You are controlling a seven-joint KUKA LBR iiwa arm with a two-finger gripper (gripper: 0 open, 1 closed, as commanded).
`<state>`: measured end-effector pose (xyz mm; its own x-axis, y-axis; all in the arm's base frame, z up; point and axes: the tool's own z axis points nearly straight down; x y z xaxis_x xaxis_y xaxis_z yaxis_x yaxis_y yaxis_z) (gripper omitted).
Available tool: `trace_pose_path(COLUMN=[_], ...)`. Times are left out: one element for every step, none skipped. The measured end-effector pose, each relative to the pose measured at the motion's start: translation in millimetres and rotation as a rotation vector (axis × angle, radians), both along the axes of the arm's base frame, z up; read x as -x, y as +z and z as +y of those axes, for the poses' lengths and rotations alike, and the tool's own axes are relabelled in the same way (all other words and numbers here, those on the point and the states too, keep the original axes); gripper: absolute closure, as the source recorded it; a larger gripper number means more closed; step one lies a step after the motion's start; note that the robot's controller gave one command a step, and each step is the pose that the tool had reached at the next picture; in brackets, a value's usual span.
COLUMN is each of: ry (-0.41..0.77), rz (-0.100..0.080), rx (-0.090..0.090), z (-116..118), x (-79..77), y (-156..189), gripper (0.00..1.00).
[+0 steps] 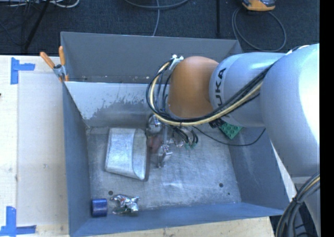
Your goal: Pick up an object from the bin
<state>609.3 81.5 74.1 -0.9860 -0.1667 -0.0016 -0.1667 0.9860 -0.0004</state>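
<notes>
Bin of grey metal [73, 147] is seen from above, floor scuffed pale. Well to the lower left of the pincer [159, 155], a small blue cylinder [99, 207] is lying near the front wall. A crumpled shiny silver foil lump [125, 204] is lying just beside that cylinder, on the side nearer the pincer. A flat silver-grey rectangular pad [123, 152] is lying directly left of the pincer, its right edge just beside the tool; contact cannot be confirmed. This pad is the thing nearest the pincer, which is low over the floor at mid-bin. Whether the pincer is spread or pressed together cannot be told, as the tip is crowded by metal parts and cables. An orange rounded wrist cover [190, 87] is seen above the pincer, looped with yellow and black cables. To the right, a small green flat piece [230, 129] is partly hidden under the silver-white arm [271, 90].
</notes>
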Motion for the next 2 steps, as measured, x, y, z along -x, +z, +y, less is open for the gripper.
trace_pose_path(ry=[-0.002,0.294], rz=[-0.012,-0.007], rx=[-0.004,0.000], z=[1,-5], x=[-2.7,3.0], y=[2,181], gripper=[1.00,1.00])
